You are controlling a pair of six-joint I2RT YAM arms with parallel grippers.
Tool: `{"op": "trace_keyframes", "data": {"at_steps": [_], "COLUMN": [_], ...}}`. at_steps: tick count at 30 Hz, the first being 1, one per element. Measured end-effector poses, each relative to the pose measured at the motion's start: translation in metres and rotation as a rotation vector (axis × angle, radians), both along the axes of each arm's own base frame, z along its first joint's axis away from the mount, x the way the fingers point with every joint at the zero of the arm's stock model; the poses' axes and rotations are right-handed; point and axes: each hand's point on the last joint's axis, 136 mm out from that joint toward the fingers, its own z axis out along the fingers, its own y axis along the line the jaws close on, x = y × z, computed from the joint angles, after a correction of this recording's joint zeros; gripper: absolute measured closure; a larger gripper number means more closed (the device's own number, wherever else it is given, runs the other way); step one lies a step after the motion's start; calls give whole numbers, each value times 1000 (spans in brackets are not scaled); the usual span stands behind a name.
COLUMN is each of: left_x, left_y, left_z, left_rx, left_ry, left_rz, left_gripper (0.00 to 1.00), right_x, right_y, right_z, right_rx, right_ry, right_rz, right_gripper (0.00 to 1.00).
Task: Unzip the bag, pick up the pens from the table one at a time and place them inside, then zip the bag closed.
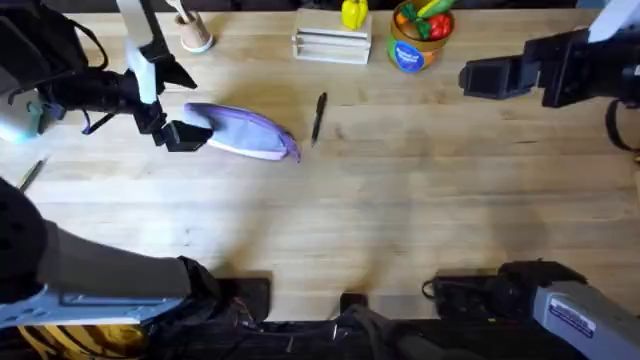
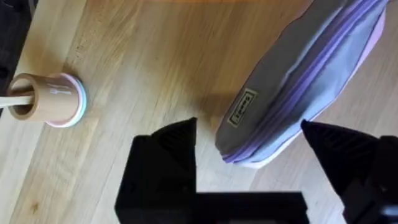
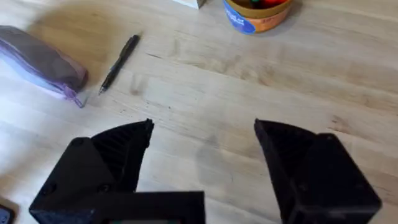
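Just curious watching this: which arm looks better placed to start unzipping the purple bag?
Probably the left: its hand is open around one end of the bag, while the right hand hovers open farther away.

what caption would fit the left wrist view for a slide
Left gripper open around one end of the zipped lavender pencil pouch on the wooden table, a small tan cup standing nearby.
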Motion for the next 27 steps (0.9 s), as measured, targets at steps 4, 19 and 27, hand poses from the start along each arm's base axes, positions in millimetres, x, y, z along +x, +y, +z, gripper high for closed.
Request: {"op": "trace_keyframes", "data": {"at_steps": [4, 19, 27], "left_x": [0, 0, -1], "left_y": [0, -2, -1], "left_z": [-12, -21, -21], "left_rx": [-14, -35, -28], "left_ry": [34, 59, 62], "left_rz": [0, -3, -2], "left_gripper": [10, 8, 26], "right_x": [2, 2, 2], "right_y": [0, -1, -1], "right_z": [-4, -4, -4], "right_rx": [0, -3, -3], "right_ry": [14, 13, 13], "right_rz": [0, -2, -2], "right_gripper": [6, 7, 7]}}
